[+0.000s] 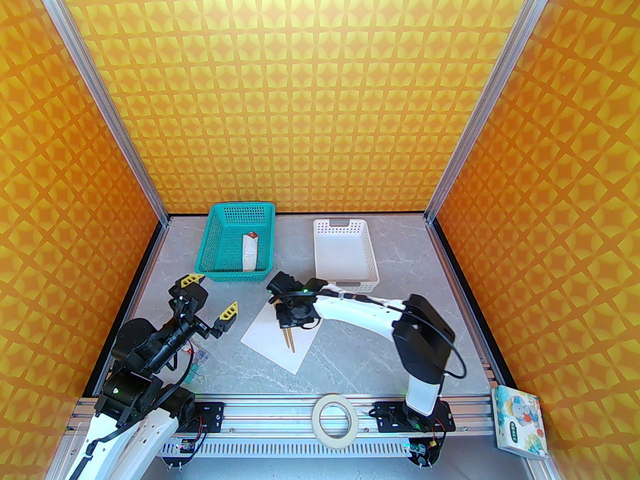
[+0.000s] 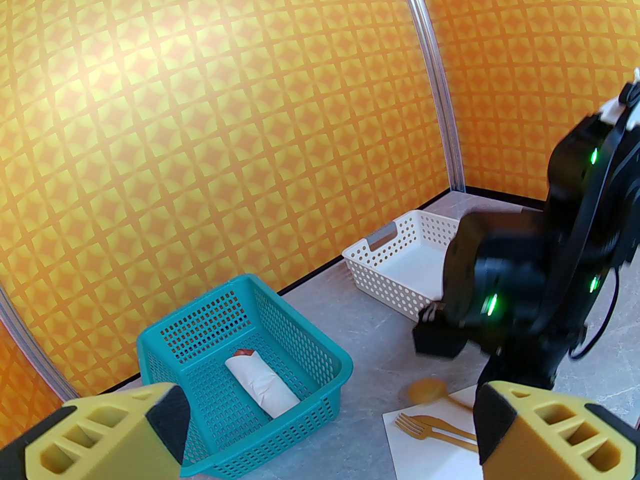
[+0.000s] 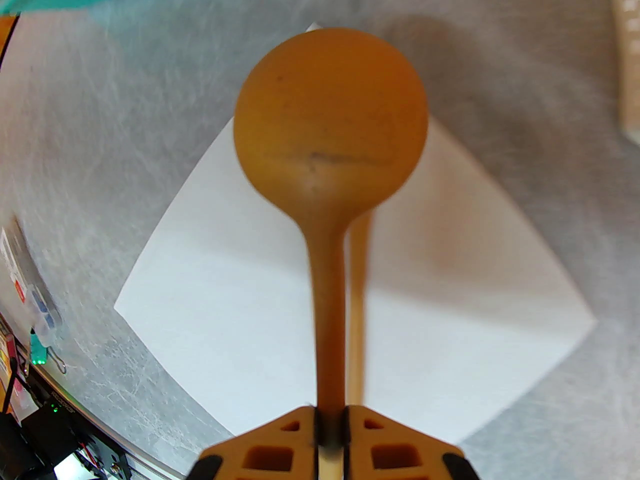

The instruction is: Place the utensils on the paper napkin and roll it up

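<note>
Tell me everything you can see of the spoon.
The spoon is tan and wood-looking, with a round bowl on a thin straight handle. The right gripper is shut on the handle. The spoon stretches over the napkin, its bowl over one corner, beside the fork. Whether it touches the paper is unclear.

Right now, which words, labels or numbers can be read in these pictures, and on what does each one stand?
No text is legible.
On the tissue pack: a green label, too small to read.
On the small packets at the table edge: red and blue labels, blurred.
On the black casing below them: white print, too small to read.
</note>
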